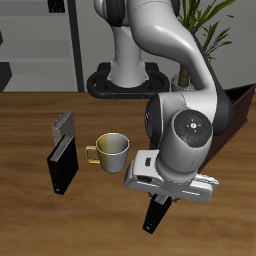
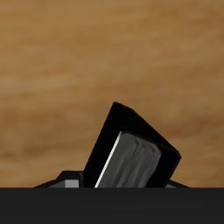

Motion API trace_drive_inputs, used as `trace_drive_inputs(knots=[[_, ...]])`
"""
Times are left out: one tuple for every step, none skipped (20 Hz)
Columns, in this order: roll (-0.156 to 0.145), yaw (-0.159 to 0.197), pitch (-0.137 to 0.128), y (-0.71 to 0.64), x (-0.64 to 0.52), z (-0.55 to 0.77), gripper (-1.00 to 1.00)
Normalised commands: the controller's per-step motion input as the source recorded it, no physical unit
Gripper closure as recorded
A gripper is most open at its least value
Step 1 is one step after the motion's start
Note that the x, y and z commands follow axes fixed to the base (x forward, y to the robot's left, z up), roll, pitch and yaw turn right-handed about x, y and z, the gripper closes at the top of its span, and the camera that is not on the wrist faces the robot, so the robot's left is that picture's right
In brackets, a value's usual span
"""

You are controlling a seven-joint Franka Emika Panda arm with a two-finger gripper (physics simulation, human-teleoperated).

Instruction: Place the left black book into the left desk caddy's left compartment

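My gripper (image 1: 160, 203) is shut on the left black book (image 1: 155, 215), a thin black book that hangs tilted below the fingers, near the table's front edge. In the wrist view the book (image 2: 131, 156) stands tilted between the jaws, its pale grey page edge showing over bare wood. The left desk caddy (image 1: 243, 108), a dark maroon-brown box, shows only partly at the edge of the exterior view, farther back than the gripper. Its compartments are hidden by the arm and the frame edge.
A second black book (image 1: 61, 165) with a larger grey flap (image 1: 65, 125) stands on the table beside a pale yellow mug (image 1: 112, 150). The robot's base (image 1: 130, 75) stands at the back. A plant (image 1: 215, 30) stands behind the table.
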Motion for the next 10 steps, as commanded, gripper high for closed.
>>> trace_drive_inputs(knots=[[0.000,0.000,0.000,0.07,0.08,0.00,1.00],[-0.017,0.029,-0.114,-0.28,-0.34,0.92,1.00],[-0.007,0.006,-0.102,-0.06,-0.17,0.61,1.00],[0.000,0.000,0.000,0.06,0.07,0.00,1.00],[0.032,0.061,-0.100,-0.05,-0.20,0.64,1.00],[-0.031,0.009,-0.019,-0.04,-0.04,0.34,1.00],[-0.093,-0.008,-0.088,-0.22,-0.32,0.95,1.00],[0.025,0.038,-0.138,-0.03,-0.31,0.92,1.00],[-0.079,-0.025,-0.097,-0.27,-0.50,1.08,1.00],[-0.121,-0.055,-0.039,-0.18,-0.42,0.82,1.00]])
